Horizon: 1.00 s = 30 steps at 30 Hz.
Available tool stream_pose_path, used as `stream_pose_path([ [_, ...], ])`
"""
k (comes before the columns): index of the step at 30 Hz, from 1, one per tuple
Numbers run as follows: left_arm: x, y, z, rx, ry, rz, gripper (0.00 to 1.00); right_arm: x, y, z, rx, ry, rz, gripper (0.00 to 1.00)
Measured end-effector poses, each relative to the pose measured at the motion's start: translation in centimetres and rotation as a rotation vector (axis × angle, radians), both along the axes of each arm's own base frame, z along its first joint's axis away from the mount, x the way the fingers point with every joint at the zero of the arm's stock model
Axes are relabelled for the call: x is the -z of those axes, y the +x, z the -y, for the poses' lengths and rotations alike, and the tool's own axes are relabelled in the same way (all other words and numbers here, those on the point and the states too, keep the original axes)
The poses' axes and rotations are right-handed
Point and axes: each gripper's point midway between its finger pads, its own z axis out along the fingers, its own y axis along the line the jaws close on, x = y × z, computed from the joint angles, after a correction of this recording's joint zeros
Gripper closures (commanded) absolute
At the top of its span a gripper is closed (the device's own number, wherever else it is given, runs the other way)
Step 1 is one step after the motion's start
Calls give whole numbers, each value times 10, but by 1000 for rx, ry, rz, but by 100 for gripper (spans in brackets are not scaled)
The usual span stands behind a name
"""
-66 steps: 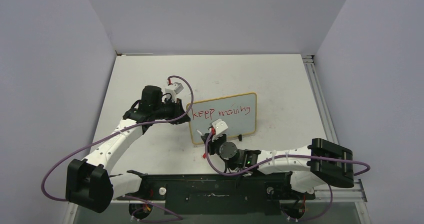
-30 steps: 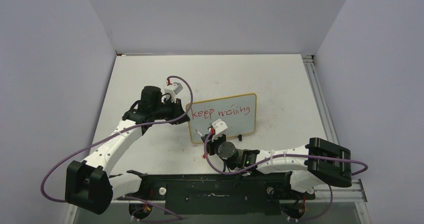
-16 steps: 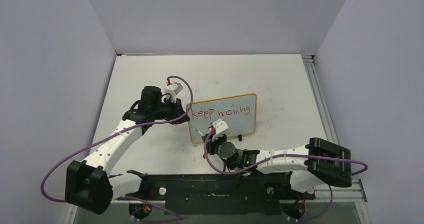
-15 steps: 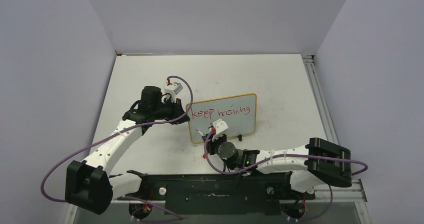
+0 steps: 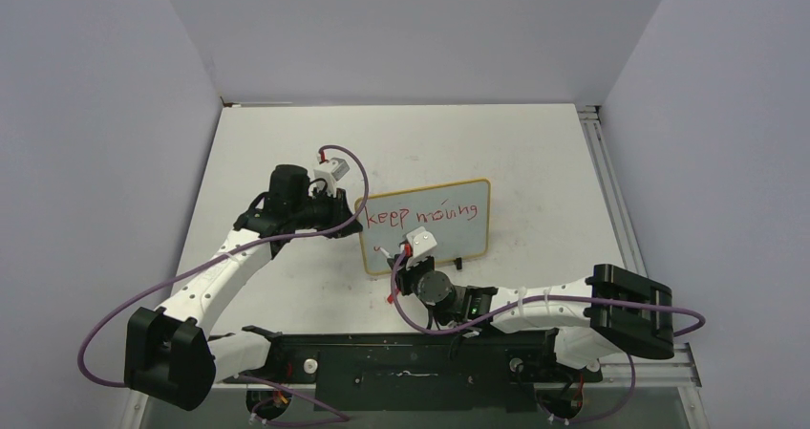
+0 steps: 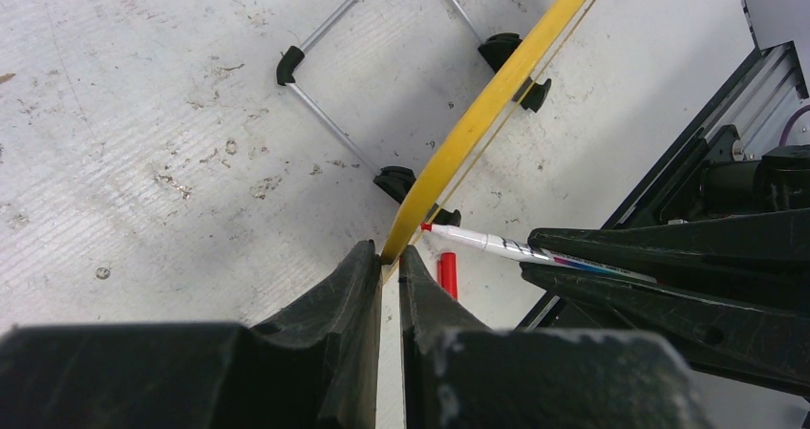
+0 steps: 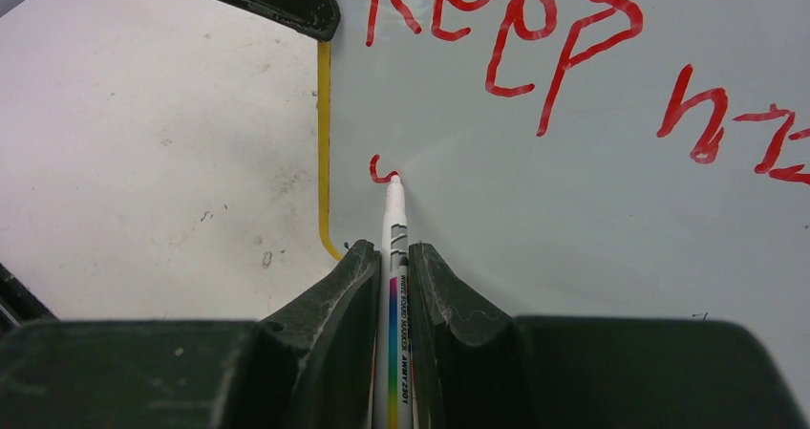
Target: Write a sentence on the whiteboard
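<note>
White scuffed tabletop (image 5: 535, 152): we see left gripper (image 6: 389, 253) pinching yellow-framed pale whiteboard (image 5: 460, 232) at its edge; right gripper (image 7: 391, 249) clamps white marker (image 7: 394, 207) touching it.

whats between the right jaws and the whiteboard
A marker, clamped in the right jaws, its tip touching the whiteboard beside a short red stroke; the right wrist view shows it.

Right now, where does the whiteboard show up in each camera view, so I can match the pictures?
Top external: the whiteboard stands mid-table, between the two arms.
Left wrist: seen edge-on, its yellow frame runs diagonally up from the left gripper.
Right wrist: its pale face fills the centre and right, with the yellow frame at left.
Shared landmark: the left gripper, shut on the frame's left edge.
</note>
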Motion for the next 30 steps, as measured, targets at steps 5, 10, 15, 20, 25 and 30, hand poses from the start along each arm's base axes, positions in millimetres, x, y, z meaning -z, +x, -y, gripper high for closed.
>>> stream_pose_path([
  [5,0,0,0,0,0,0,100,0,0,0,-1,-1,1,95],
  [10,0,0,0,0,1,0,100,0,0,0,2,-2,3,95],
  [15,0,0,0,-1,3,1,100,-3,2,2,10,0,10,95],
  [20,0,0,0,0,2,0,100,-7,3,3,22,7,19,95],
  [25,0,0,0,0,2,0,100,-7,3,3,22,8,19,95],
  [30,0,0,0,0,3,1,100,-7,3,3,22,8,19,95],
])
